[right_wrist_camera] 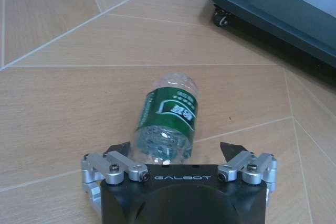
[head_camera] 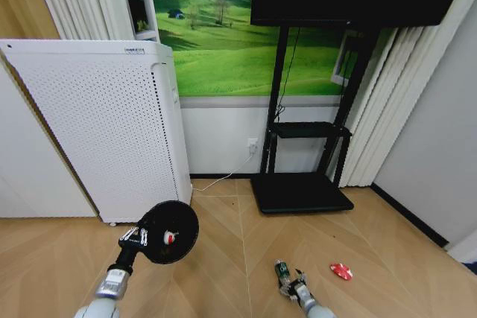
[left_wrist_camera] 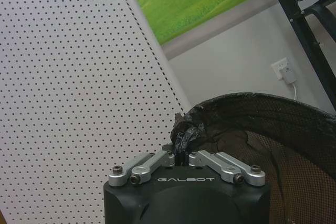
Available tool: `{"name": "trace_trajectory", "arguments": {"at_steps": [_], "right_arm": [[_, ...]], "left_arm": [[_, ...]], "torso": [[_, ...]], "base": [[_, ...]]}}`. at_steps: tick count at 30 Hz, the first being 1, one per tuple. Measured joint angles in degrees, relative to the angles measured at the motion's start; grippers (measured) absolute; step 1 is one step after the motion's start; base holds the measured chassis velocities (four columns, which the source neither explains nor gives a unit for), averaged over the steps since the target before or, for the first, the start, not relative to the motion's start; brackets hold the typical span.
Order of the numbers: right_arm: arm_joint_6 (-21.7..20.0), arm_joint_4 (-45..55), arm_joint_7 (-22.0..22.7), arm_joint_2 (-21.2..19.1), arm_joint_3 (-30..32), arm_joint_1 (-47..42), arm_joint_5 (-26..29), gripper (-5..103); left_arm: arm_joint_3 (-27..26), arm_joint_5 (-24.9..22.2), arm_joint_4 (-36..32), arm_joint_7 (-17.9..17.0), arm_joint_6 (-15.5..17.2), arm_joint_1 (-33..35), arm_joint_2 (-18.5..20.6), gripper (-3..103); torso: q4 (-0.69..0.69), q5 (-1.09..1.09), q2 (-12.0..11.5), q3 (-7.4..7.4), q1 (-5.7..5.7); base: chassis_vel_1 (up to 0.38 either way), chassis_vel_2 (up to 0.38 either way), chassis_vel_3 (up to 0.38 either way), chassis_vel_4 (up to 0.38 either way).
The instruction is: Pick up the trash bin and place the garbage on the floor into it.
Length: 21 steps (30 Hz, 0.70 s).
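1. Black and round, the small mesh trash bin in the head view hangs clear of the wood floor, just in front of the tall white perforated appliance, carried by the left gripper; a red-and-white scrap already lies inside. Farther from the appliance, out on the open floor, the right gripper is low over the small clear bottle with a green label, and the flattened red piece lies beyond it, farther again from the appliance.

2. Left wrist view: the left gripper is pinched tight on the bin's rim and bunched black liner, with the appliance's dotted panel close behind.

3. Right wrist view: the right gripper stands wide apart, its fingers flanking the bottle's near end without pressing it (no grasp yet).

4. Judged from this, the step in hand is the bottle pickup. The next move calls for settling slightly lower, squeezing on the slippery round body, then lifting it to the bin by the appliance.
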Motion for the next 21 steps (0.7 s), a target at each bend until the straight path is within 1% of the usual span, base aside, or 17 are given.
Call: {"name": "trace_trajectory", "arguments": {"at_steps": [2, 3, 5, 8, 9, 10, 12, 14, 15, 16, 17, 19, 20, 21], "right_arm": [[0.79, -0.63, -0.42, 0.12, -0.35, 0.33, -0.55, 85], [0.79, -0.63, -0.42, 0.12, -0.35, 0.33, -0.55, 85], [1.30, -1.14, -0.56, 0.16, -0.79, 0.71, -0.94, 73], [1.35, -1.17, -0.58, 0.16, -0.87, 0.75, -0.98, 73], [1.44, -1.20, -0.62, 0.12, -1.06, 0.86, -1.06, 63], [1.44, -1.20, -0.62, 0.12, -1.06, 0.86, -1.06, 63], [1.48, -1.19, -0.62, 0.01, -1.25, 0.94, -1.11, 51], [1.47, -1.16, -0.62, -0.01, -1.29, 0.94, -1.13, 51], [1.48, -1.03, -0.61, -0.06, -1.33, 0.93, -1.30, 41], [1.47, -0.46, -0.56, -0.29, -1.32, 0.60, -1.40, 36], [1.47, -0.46, -0.56, -0.29, -1.32, 0.60, -1.40, 36], [0.54, 4.11, -0.13, -2.35, -0.04, -1.87, -0.86, 31], [0.54, 4.11, -0.13, -2.35, -0.04, -1.87, -0.86, 31], [0.27, 5.26, -0.07, -2.76, 0.34, -2.33, -0.48, 27]], "left_arm": [[0.12, 0.25, 0.61, -0.27, -0.63, -0.33, -0.07, 6], [0.12, 0.25, 0.61, -0.27, -0.63, -0.33, -0.07, 6], [0.14, 0.29, 0.94, -0.48, -0.93, -0.45, -0.09, 6], [0.14, 0.28, 0.94, -0.49, -0.94, -0.45, -0.08, 6], [0.14, 0.20, 0.93, -0.50, -0.95, -0.41, -0.03, 6], [0.14, 0.20, 0.93, -0.50, -0.95, -0.41, -0.03, 6], [0.14, 0.09, 0.93, -0.50, -0.95, -0.36, 0.07, 6], [0.14, 0.07, 0.93, -0.50, -0.94, -0.36, 0.11, 6], [0.13, 0.03, 1.05, -0.51, -0.95, -0.43, 0.17, 6], [0.15, 0.01, 1.17, -0.51, -0.95, -0.52, 0.21, 6], [0.15, 0.01, 1.17, -0.51, -0.95, -0.52, 0.21, 6], [0.96, 0.00, 1.15, -0.49, -0.94, -1.03, 0.15, 6], [0.96, 0.00, 1.15, -0.49, -0.94, -1.03, 0.15, 6], [1.12, 0.00, 1.11, -0.49, -0.92, -1.14, 0.12, 6]], "torso": [[-0.01, 0.00, 0.00, 0.00, 0.00], [-0.01, 0.00, 0.00, 0.00, 0.00], [0.00, -0.01, 0.00, 0.00, 0.00], [0.00, 0.00, 0.00, 0.00, 0.00], [0.00, 0.00, 0.00, 0.00, 0.00], [0.00, 0.00, 0.00, 0.00, 0.00], [0.00, 0.00, 0.00, 0.00, 0.00], [0.00, -0.01, 0.00, 0.00, 0.00], [0.00, 0.01, 0.00, 0.00, 0.00], [0.01, 0.01, 0.00, 0.00, 0.00], [0.01, 0.01, 0.00, 0.00, 0.00], [-0.01, 0.01, 0.00, 0.00, 0.00], [-0.01, 0.01, 0.00, 0.00, 0.00], [-0.01, 0.00, 0.00, 0.00, 0.00]], "base": [[0.000, 0.000, 0.000, 0.000], [0.000, 0.000, 0.000, 0.000], [0.000, 0.000, 0.000, 0.000], [0.000, 0.000, 0.000, 0.000], [0.000, 0.000, 0.000, 0.000], [0.000, 0.000, 0.000, 0.000], [0.000, 0.000, 0.000, 0.000], [0.000, 0.000, 0.000, 0.000], [0.000, 0.000, 0.000, 0.000], [0.000, 0.000, 0.000, 0.000], [0.000, 0.000, 0.000, 0.000], [0.000, 0.000, 0.000, 0.000], [0.000, 0.000, 0.000, 0.000], [0.000, 0.000, 0.000, 0.000]]}}
